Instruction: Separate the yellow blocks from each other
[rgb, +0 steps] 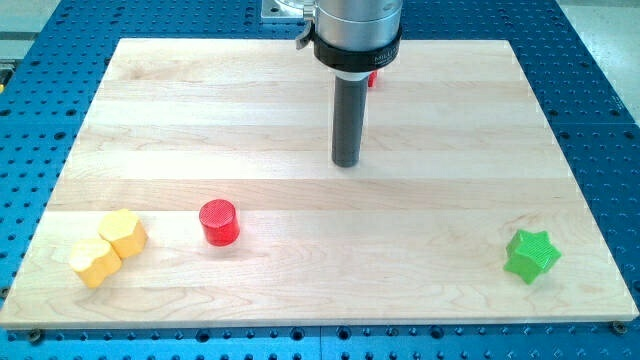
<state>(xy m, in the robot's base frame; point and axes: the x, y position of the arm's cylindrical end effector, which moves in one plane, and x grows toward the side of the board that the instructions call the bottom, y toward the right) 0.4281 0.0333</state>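
Two yellow blocks sit touching each other at the view's bottom left: a yellow hexagonal block (124, 232) and, just below and left of it, a second yellow block (94, 262) of irregular shape. My tip (346, 162) rests on the board near its middle, far to the upper right of both yellow blocks and touching no block.
A red cylinder (218, 222) stands right of the yellow blocks. A green star block (531, 255) lies at the bottom right. A small red block (371, 79) peeks out behind the arm near the board's top edge. The wooden board (450, 120) lies on a blue perforated table.
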